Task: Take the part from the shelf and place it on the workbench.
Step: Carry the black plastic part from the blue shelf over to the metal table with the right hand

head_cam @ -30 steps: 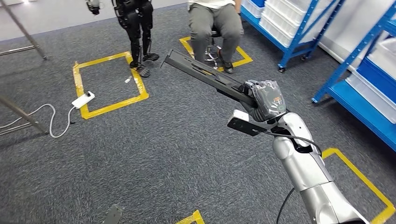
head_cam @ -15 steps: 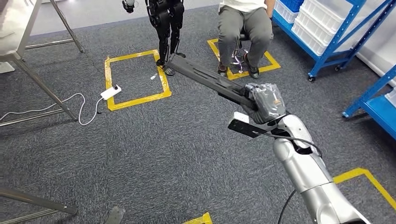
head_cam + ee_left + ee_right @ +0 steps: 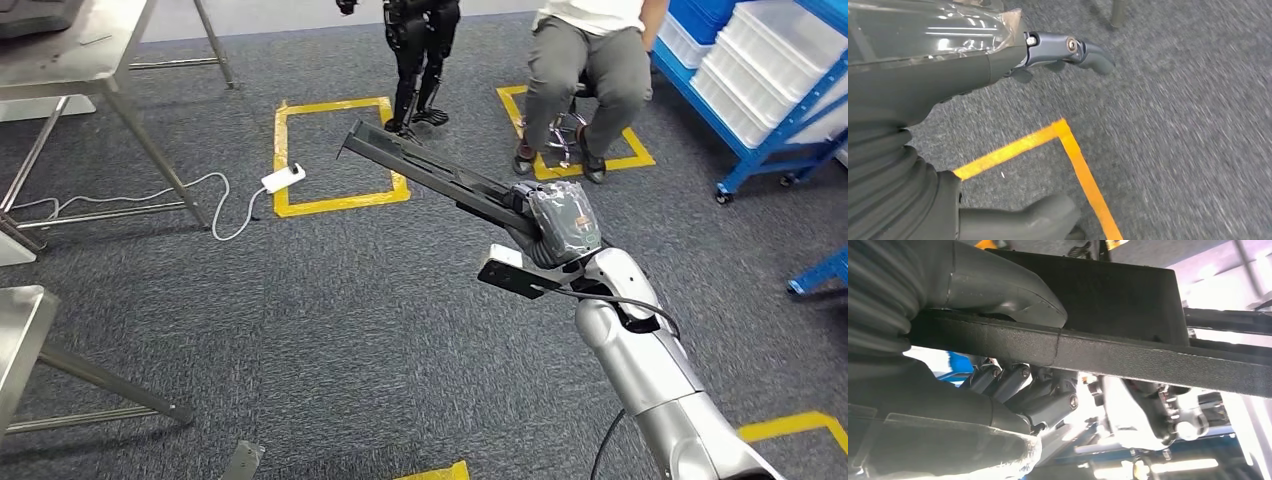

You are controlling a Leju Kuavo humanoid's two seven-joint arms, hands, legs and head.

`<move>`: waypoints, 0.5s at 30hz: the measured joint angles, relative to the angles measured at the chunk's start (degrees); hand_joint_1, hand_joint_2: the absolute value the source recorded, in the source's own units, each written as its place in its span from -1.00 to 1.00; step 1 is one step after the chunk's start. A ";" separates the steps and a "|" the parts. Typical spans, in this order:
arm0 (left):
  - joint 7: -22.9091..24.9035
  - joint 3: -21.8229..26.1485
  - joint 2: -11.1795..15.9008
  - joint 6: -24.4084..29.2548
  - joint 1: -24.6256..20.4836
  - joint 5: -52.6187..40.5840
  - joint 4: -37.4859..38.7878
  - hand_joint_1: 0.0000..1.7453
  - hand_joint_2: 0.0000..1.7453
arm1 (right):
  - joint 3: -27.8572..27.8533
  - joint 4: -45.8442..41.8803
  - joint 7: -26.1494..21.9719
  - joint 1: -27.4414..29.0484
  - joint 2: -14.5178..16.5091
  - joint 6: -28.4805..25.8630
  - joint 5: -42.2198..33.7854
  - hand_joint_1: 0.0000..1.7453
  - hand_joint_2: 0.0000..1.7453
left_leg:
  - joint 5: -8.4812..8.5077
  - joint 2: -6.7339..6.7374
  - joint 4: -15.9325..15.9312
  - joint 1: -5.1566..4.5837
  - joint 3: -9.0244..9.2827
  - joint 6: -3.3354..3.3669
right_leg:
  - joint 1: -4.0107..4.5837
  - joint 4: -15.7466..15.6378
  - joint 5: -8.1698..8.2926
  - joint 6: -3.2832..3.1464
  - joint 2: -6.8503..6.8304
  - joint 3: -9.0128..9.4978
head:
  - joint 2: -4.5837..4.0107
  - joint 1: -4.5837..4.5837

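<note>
Above grey carpet, right hand (image 3: 562, 222) grips long black part (image 3: 430, 172) — left hand (image 3: 973, 65) holds nothing.

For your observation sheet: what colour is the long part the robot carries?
Black, clearest in the head view: long textured part in right hand.

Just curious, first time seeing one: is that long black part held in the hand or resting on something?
Held. The right hand grips one end of the black part, which juts out above the carpet.

We see the long black part (image 3: 440, 178) slanting from frame centre toward the upper left, raised above grey carpet, its near end gripped in the right hand (image 3: 560, 225).
</note>
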 joint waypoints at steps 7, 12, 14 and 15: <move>1.38 0.04 0.13 -0.79 -0.09 -0.13 0.00 -1.00 1.00 | 0.32 0.04 0.32 0.73 -0.30 0.03 0.41 0.96 1.00 | 0.17 -4.49 -0.03 0.00 0.02 0.54 | -0.66 6.54 -1.19 1.26 3.99 -3.72 | 0.00 0.07; 9.86 0.46 0.25 -4.48 0.10 -0.09 0.14 -1.00 1.00 | 0.79 0.05 0.34 -0.03 0.36 0.60 0.51 0.96 1.00 | 0.79 -6.71 -0.13 -0.13 -0.57 -0.86 | -0.43 -2.53 2.56 0.23 5.08 0.53 | 0.00 -0.01; 13.15 0.60 0.41 -5.75 0.47 -0.28 0.31 -1.00 1.00 | 0.93 0.05 0.37 -0.52 0.95 0.81 0.57 0.96 1.00 | 0.19 -5.79 0.62 -0.07 -1.10 -1.36 | -0.67 -2.83 2.96 -0.72 4.29 0.64 | 0.00 -0.15; 13.91 0.60 0.49 -6.04 0.56 -0.44 0.36 -1.00 1.00 | 0.98 0.05 0.37 -0.76 1.20 0.92 0.60 0.96 1.00 | -0.94 -4.54 2.31 -0.13 -1.90 -1.57 | -0.82 -3.05 3.10 -1.35 3.83 0.73 | 0.00 -0.31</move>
